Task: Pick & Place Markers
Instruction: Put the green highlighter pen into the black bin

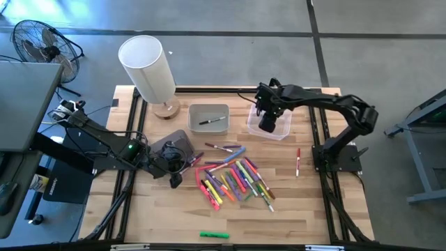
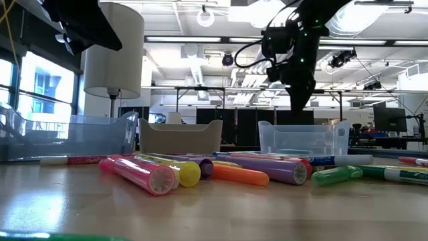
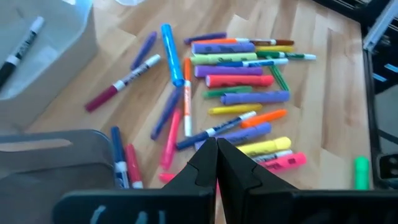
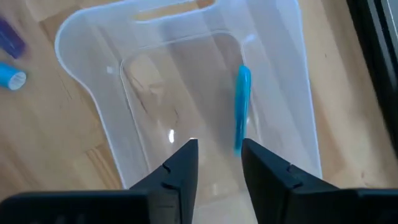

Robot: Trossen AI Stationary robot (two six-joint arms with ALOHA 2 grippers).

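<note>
Several markers (image 1: 233, 178) lie in a loose heap on the wooden table's middle, also seen in the left wrist view as markers (image 3: 230, 81). My left gripper (image 1: 175, 180) hovers shut at the heap's left side, touching nothing, with its fingers (image 3: 205, 165) together. My right gripper (image 1: 268, 125) stands open over the clear bin (image 1: 280, 132) at the far right, pointing down. A blue marker (image 4: 241, 109) shows inside the clear bin (image 4: 81, 37) below the open fingers. A black marker (image 1: 211, 121) lies on the floor of the grey bin (image 1: 209, 109). My right gripper stands open above the blue marker. The marker's near end (image 4: 238, 146) shows close by one fingertip (image 4: 252, 152), and I cannot tell whether they touch.
A dark bin (image 1: 174, 143) sits by my left gripper. A white lamp (image 1: 148, 68) stands at the far left. One red marker (image 1: 298, 162) lies alone at the right, and a green marker (image 1: 214, 235) near the front edge.
</note>
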